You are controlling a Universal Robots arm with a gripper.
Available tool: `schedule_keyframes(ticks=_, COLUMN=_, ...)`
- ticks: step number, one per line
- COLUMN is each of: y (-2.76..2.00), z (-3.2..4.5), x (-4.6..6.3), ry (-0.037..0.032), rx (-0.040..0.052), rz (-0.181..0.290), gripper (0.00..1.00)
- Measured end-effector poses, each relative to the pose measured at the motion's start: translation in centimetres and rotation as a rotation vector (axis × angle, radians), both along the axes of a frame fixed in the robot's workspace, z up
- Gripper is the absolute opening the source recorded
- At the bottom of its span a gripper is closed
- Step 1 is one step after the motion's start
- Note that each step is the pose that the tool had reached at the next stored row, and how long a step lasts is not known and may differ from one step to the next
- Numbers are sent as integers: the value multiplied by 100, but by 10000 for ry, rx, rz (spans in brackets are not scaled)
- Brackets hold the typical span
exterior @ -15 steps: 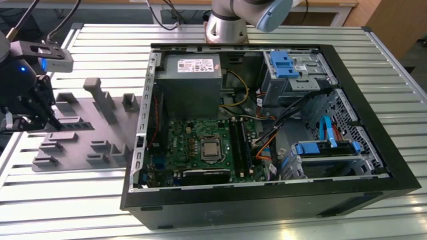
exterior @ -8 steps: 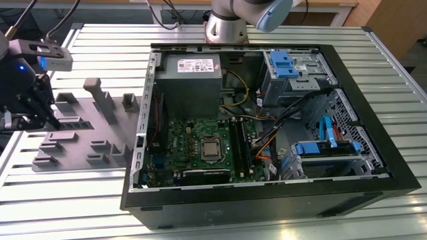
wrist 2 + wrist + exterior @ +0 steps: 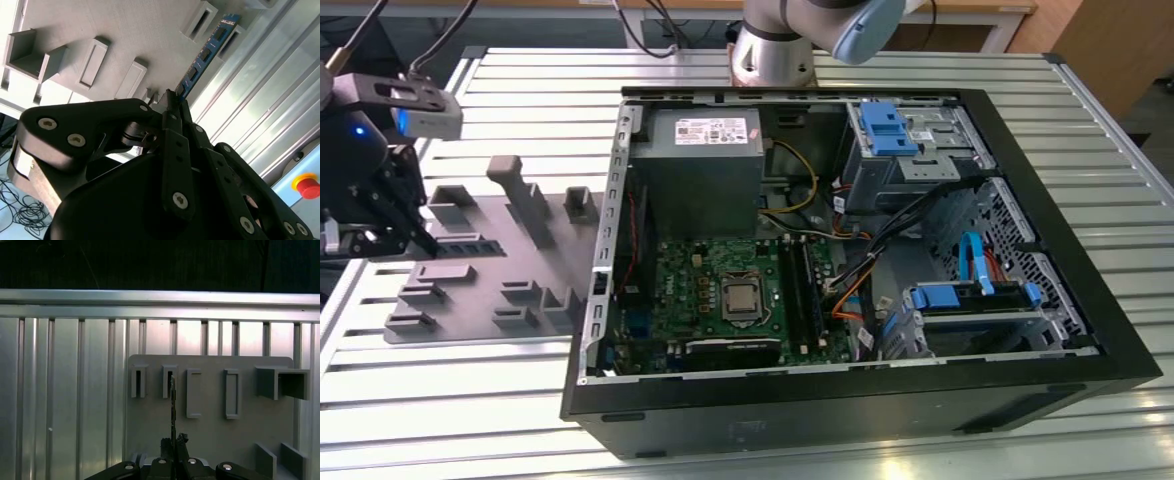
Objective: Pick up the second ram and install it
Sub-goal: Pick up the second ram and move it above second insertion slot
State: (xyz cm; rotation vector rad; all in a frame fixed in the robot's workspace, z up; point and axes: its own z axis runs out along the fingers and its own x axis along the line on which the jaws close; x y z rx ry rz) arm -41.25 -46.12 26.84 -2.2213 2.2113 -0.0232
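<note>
Note that the second ram points sideways from the gripper, with its long axis across the line of the fingers. In the second wrist view you see its blue face with a row of dark chips. In the first wrist view you see it edge-on, as a thin dark line rising from the gripper. Observe that the fingers are drawn narrow and clamp the near end of the stick between their tips, while the rest of the stick projects free to one side of them. The far end lies in line with a narrow slot of the grey fixture tray. You cannot tell from these views whether that end touches the slot. The tray lies directly ahead of the gripper, and more raised slot blocks sit to either side of the stick. In the exterior view, find the gripper above the tray. The open computer case with its green motherboard stands well apart from the gripper, beyond the tray.
</note>
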Motion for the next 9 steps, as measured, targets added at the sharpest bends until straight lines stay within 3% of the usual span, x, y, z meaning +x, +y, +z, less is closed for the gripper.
schedule_keyframes(ticks=9, y=1, z=44, x=0, ry=0, rx=0, rz=0, gripper=14)
